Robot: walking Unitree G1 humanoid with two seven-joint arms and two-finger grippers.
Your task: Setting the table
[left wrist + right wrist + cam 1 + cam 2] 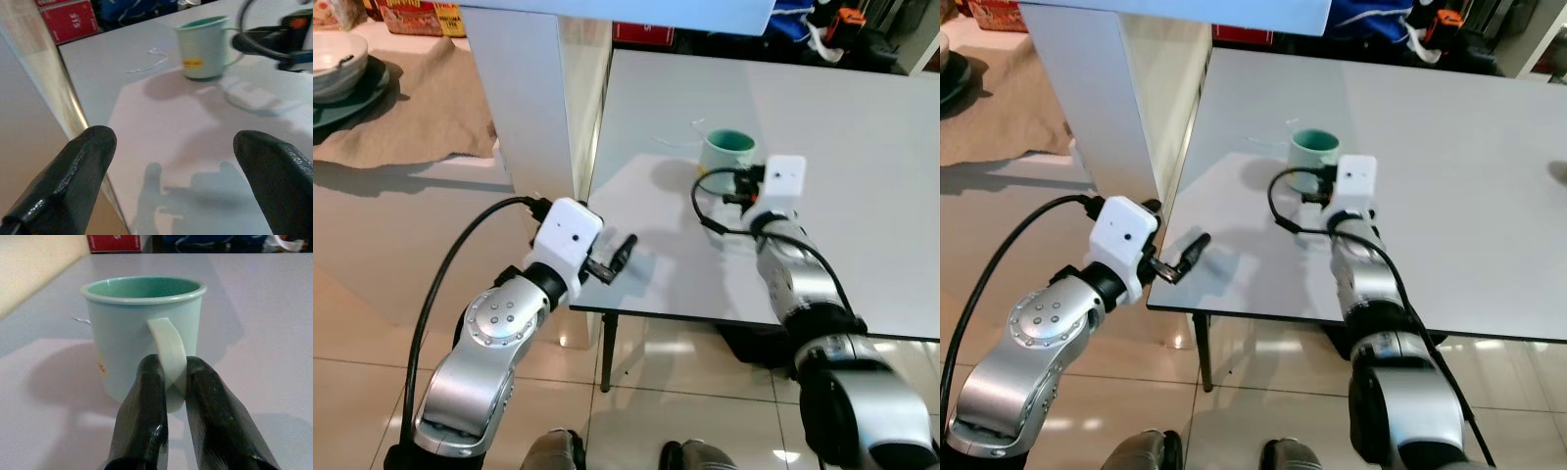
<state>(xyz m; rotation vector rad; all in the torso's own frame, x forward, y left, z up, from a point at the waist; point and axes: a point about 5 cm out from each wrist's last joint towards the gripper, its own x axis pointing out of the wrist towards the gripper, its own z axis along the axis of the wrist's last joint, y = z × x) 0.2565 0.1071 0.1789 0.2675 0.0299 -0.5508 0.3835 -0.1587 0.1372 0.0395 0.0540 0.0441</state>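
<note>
A pale green mug [729, 149] with a darker green inside stands upright on the grey table [862, 215]. My right gripper [171, 366] is shut on the mug's handle [166, 340], with a black finger pressed against each side of it. The mug's base rests on the tabletop. My left gripper [625, 250] hovers open at the table's near left corner, well short of the mug [203, 46], with nothing between its fingers [93, 156].
A white pillar [524, 98] rises just left of the table. Beyond it a cloth-covered surface [421, 108] carries a bowl on a plate [337, 64]. A thin wire [675, 139] lies by the mug. Red boxes [68, 19] and dark clutter sit past the far edge.
</note>
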